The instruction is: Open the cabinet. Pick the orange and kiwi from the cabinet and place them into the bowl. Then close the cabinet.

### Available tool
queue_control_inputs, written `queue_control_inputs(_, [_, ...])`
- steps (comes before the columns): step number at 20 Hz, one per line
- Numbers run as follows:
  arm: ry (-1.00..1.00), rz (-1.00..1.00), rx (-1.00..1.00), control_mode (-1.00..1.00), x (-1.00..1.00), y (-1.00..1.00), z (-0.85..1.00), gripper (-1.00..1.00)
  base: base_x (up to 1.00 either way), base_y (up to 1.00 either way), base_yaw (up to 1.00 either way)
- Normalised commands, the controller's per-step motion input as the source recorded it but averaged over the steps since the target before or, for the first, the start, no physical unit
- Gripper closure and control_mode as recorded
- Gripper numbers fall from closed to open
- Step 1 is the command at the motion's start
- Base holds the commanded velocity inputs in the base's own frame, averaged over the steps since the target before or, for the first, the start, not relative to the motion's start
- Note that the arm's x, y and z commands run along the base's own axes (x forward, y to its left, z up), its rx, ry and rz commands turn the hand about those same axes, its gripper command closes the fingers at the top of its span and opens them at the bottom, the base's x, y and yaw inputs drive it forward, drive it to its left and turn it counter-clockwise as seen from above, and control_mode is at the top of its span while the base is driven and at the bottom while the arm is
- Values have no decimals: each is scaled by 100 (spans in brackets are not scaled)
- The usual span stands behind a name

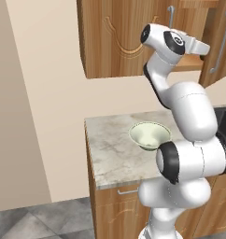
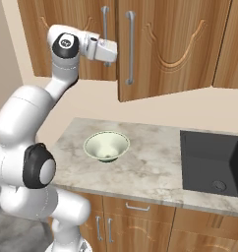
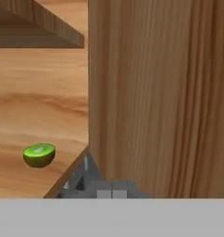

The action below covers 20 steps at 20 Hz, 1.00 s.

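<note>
Pressing the shut, empty hand point(image 3: 111, 190) against a cabinet point(image 2: 165, 44) door edge, likely to swing it wider, with the kiwi point(image 3: 39, 155) on the shelf ahead-left and the bowl point(image 2: 106, 146) waiting empty on the tabletop point(image 2: 150, 167) below.

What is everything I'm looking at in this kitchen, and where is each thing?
cabinet: one, brown wood, on the wall above the counter, one door ajar
handles: silver bars, upright on the cabinet doors
kiwi: one, green, on the shelf inside the cabinet
bowl: one, pale greenish-white, on the counter, nothing in it
counter: one, grey marble
sink: one, black, set in the counter
arm: one, white
tool: one, shut, at the edge of the cabinet door
</note>
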Motion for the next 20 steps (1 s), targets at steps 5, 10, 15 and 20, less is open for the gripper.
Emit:
queue_control_inputs(5, [0,-17,0,-100,-17,-86,0,100,0,0,0])
queue_control_inputs(10, [0,-18,0,-100,-37,-93,0,100,0,0,0])
queue_control_inputs(15, [0,-16,0,-100,-38,-92,0,100,0,0,0])
queue_control_inputs(20, [0,-13,0,-100,-33,-89,0,100,0,0,0])
